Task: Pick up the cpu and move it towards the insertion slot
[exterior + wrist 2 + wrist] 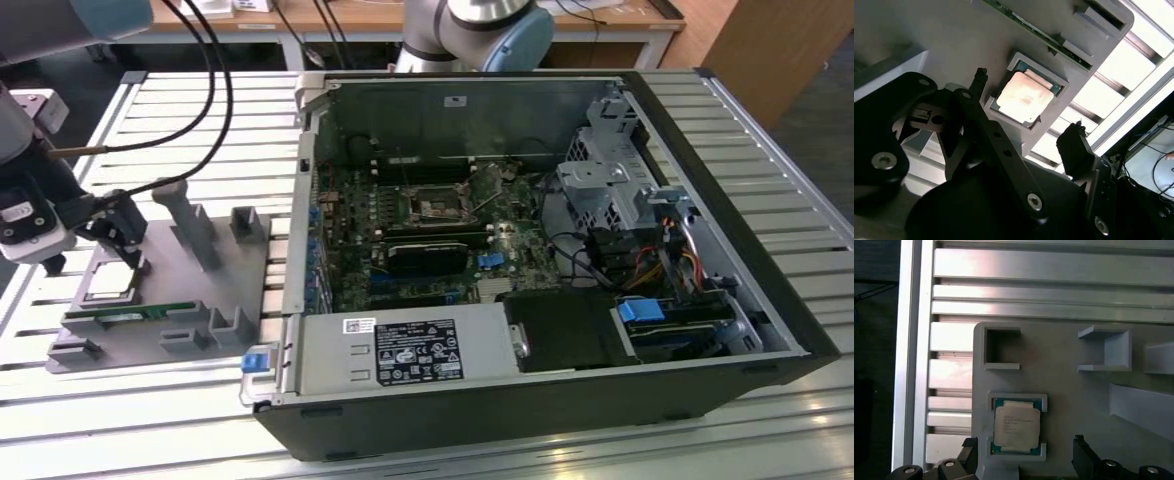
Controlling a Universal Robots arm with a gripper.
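The gripper hangs over the grey holder at the exterior view's left, with its fingers spread wide apart and nothing held between them. The cpu lies flat in its square nest on this holder, between the fingertips in both wrist views; whether they touch it I cannot tell. The insertion slot sits on the green board inside the open computer case, well apart from the cpu.

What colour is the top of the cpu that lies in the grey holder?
Silvery, with a thin green edge; the cpu shows best in the first wrist view.
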